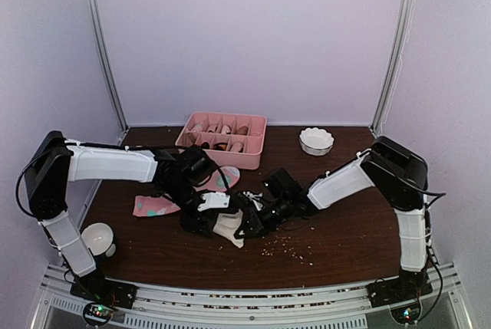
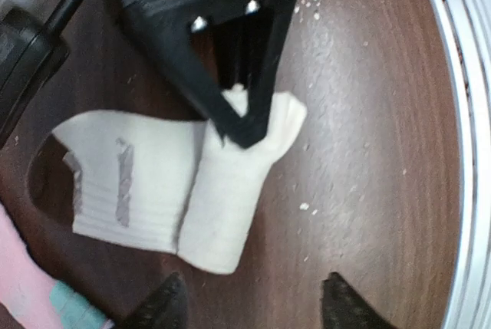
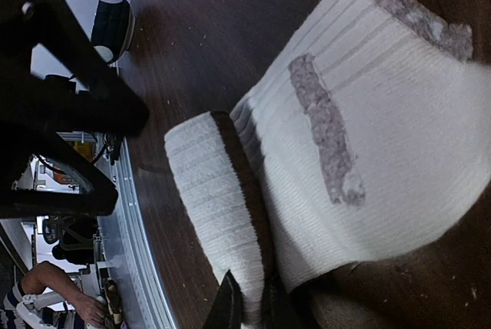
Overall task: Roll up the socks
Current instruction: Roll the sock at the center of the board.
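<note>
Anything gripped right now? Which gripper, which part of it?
Right gripper is shut on the cream sock, pinching the edge of its folded-over end. Left gripper is open, holding nothing.

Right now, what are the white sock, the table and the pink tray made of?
The cream sock looks like soft knitted fabric, maybe cotton: it has ribbed lines and fuzzy grey patches, and it folds limply. The table looks like dark wood or wood-look laminate: streaky grain, slight sheen. The pink tray seems to be plastic: stiff, even-coloured walls and dividers.
</note>
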